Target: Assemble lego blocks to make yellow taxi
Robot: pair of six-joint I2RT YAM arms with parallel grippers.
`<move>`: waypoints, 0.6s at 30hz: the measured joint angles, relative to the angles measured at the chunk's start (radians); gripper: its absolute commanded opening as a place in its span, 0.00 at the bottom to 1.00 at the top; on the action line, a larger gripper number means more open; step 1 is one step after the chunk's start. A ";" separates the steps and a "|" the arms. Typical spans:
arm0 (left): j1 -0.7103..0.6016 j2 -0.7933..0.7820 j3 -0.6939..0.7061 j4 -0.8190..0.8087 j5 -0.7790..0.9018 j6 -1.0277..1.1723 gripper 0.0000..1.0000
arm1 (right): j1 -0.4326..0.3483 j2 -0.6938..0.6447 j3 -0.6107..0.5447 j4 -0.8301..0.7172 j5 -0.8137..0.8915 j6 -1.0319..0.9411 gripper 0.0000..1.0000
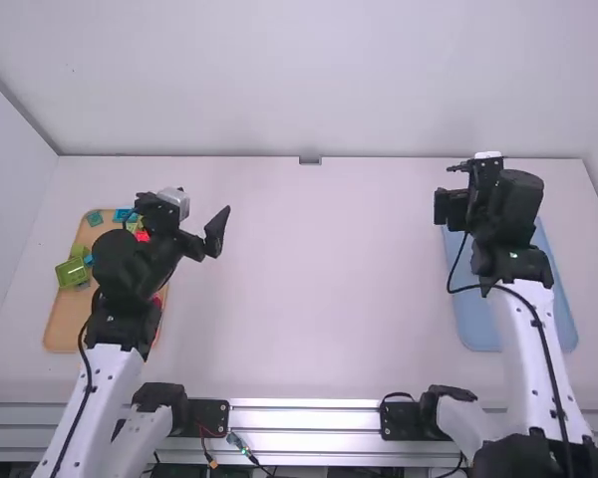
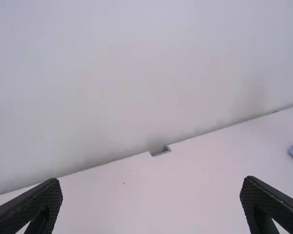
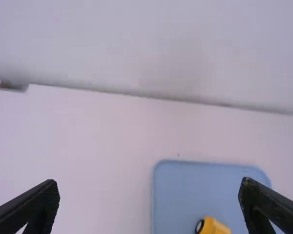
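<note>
Bright, diffuse light falls evenly over the desk (image 1: 329,299). Glare whitens the metal rail (image 1: 304,405) at the desk's near edge; faint, soft-edged shadows dull the wall (image 1: 309,80) behind the desk.

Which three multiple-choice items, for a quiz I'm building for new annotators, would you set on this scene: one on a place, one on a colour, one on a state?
1. Where is the yellow piece with the black wheel?
A. On bare table
B. On the blue tray
C. Between two fingertips

2. What colour is the tray beneath the left arm?
A. Blue
B. Black
C. Tan

3. How is the left end effector?
A. Open
B. Shut on nothing
C. Shut on a green block

Key:
1 B: the right wrist view shows it over the blue surface.
2 C: its tan surface shows in the high view.
3 A: its fingers stand wide apart in the left wrist view.
</note>
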 measured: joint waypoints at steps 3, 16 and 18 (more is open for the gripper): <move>-0.005 -0.034 -0.036 -0.041 -0.027 -0.023 0.91 | 0.033 -0.032 -0.020 0.040 0.018 0.009 0.91; -0.005 -0.248 -0.274 -0.217 -0.221 -0.041 0.66 | 0.113 -0.222 -0.226 0.232 0.026 0.168 0.69; -0.005 -0.291 -0.317 -0.219 -0.259 -0.042 0.62 | 0.113 -0.264 -0.260 0.246 0.029 0.191 0.65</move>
